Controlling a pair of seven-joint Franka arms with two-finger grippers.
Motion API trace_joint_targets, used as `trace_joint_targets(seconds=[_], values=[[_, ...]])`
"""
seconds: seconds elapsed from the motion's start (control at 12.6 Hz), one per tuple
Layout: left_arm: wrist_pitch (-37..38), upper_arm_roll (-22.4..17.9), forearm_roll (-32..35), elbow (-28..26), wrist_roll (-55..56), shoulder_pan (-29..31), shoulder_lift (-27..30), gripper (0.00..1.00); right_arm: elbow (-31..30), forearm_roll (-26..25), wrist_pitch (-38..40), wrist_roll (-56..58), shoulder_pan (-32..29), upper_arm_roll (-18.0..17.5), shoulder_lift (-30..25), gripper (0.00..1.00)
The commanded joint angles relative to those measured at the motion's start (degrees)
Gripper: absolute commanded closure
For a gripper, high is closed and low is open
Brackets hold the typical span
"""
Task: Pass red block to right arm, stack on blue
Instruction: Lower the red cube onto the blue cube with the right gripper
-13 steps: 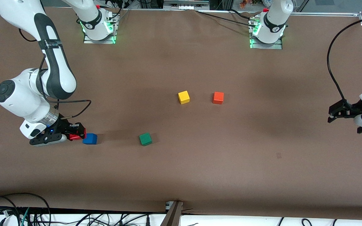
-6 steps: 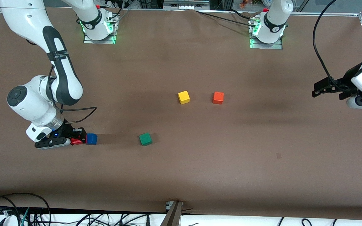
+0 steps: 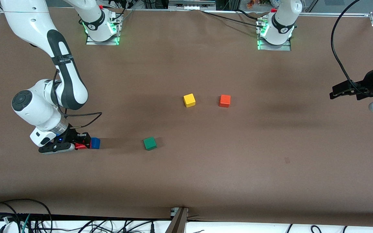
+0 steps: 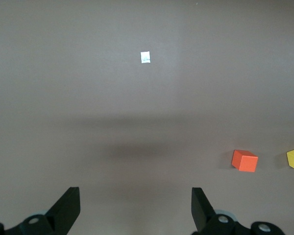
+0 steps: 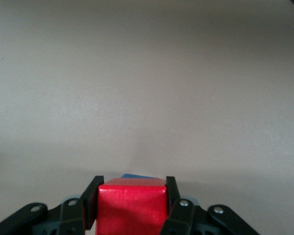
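My right gripper [image 3: 83, 142] is shut on the red block [image 3: 80, 146], low over the table near the right arm's end. In the right wrist view the red block [image 5: 132, 205] fills the space between the black fingers [image 5: 92, 196]. The blue cube [image 3: 95, 143] sits on the table below the red block. Only a thin strip of the blue cube [image 5: 137, 176] shows past the red block's top edge. I cannot tell whether the two blocks touch. My left gripper [image 3: 337, 91] hangs open and empty above the left arm's end of the table, its jaws [image 4: 134, 196] wide apart.
A green cube [image 3: 150, 143] lies on the table beside the blue cube, toward the middle. A yellow cube [image 3: 189, 100] and an orange cube [image 3: 224, 101] sit side by side mid-table, farther from the front camera. Cables run along the table's near edge.
My right gripper has lowered the red block toward the blue cube. The left arm has swung away from the front camera.
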State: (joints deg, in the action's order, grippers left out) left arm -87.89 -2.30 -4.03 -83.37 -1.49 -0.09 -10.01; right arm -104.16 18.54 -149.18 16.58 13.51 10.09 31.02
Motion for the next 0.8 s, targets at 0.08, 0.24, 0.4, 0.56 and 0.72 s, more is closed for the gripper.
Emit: trace_joint_targets(seconds=[0.08, 0.24, 0.4, 0.56, 0.72], values=[[-0.1, 1.1, 1.7, -0.3, 0.8, 0.0, 0.1, 0.0, -3.2, -0.3, -5.0, -1.7, 1.1, 0.0, -0.1, 1.0], [-0.1, 1.1, 1.7, -0.1, 0.8, 0.0, 0.0, 0.0, -5.1, -0.3, -7.6, -1.6, 1.6, 0.0, -0.1, 1.0], [-0.1, 1.1, 1.7, 0.8, 0.9, -0.3, -0.2, 0.0, -5.1, -0.4, -7.5, -1.6, 1.6, 0.0, -0.4, 1.0], [-0.2, 1.1, 1.7, 1.0, 0.8, -0.1, -0.5, 0.0, -5.1, -0.4, -7.5, -1.6, 1.6, 0.0, -0.4, 1.0], [-0.2, 1.1, 1.7, 1.0, 0.9, -0.1, -0.5, 0.0, -5.1, -0.4, -7.4, -1.6, 1.6, 0.0, -0.5, 1.0]])
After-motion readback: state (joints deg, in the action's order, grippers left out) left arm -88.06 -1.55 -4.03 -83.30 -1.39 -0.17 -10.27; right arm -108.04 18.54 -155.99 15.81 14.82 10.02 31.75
